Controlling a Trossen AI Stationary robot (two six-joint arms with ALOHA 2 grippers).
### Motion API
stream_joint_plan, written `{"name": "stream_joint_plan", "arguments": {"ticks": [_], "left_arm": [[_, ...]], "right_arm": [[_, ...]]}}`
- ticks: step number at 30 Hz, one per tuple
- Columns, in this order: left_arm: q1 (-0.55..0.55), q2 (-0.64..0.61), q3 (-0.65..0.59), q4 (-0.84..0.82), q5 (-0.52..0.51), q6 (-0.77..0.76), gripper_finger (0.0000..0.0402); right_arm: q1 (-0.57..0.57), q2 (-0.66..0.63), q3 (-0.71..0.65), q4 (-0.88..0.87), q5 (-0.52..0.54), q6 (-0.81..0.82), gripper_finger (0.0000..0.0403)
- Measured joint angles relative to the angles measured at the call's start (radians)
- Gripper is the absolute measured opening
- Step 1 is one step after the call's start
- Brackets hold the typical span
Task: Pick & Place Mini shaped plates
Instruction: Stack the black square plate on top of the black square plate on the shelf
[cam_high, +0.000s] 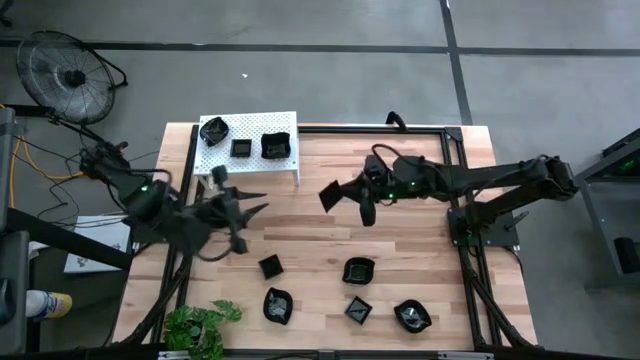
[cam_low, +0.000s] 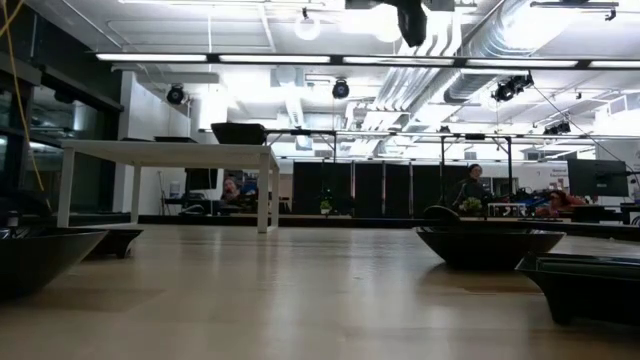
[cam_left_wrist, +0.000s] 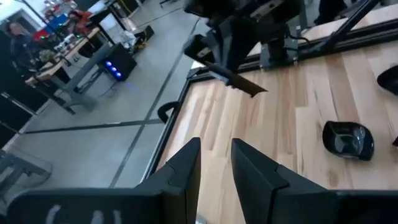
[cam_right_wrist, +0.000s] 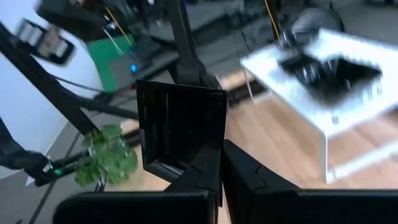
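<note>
My right hand (cam_right_wrist: 219, 163) was clenched on one edge of a square black plate (cam_right_wrist: 180, 127), which stood upright above the fingers, clear of the tabletop (cam_high: 400, 230). Beyond it stood the white shelf (cam_right_wrist: 323, 93), carrying three more plates (cam_high: 243, 140). My left hand (cam_high: 250, 205) hung empty, fingers parted. Five plates (cam_high: 358, 270) lay farther off.

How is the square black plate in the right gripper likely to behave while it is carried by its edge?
The square plate probably stays stiff: it stands flat and unbent though the right gripper pinches only its lower edge. Its glossy surface suggests it could slip or pivot between the fingers. Held away from its middle, it may swing on quick moves, though it looks light.
</note>
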Motion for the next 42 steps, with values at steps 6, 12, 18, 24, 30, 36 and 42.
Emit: {"name": "stream_joint_plan", "arguments": {"ticks": [6,12,18,24,30,36,42], "left_arm": [[0.146,0.079,0.000,0.180,0.092,0.200,0.0085],[0.217,0.124,0.000,0.309,0.101,0.313,0.0085],[0.280,0.166,0.000,0.443,0.107,0.364,0.0089],[0.346,0.208,0.000,0.517,0.141,0.336,0.0148],[0.399,0.223,0.000,0.594,0.136,0.267,0.0212],[0.452,0.249,0.000,0.656,0.143,0.159,0.0225],[0.471,0.279,0.001,0.694,0.130,0.099,0.0225]], "right_arm": [[0.000,0.000,0.000,0.071,0.040,-0.113,0.0004],[0.000,0.000,0.000,0.105,0.184,-0.214,0.0004],[0.000,0.000,0.000,0.187,0.299,-0.318,0.0004],[0.000,-0.009,0.001,0.239,0.380,-0.470,0.0004],[0.000,-0.019,0.001,0.242,0.475,-0.579,0.0002],[0.000,-0.021,0.001,0.284,0.514,-0.695,0.0006],[0.000,-0.021,0.001,0.323,0.537,-0.807,0.0003]]}}
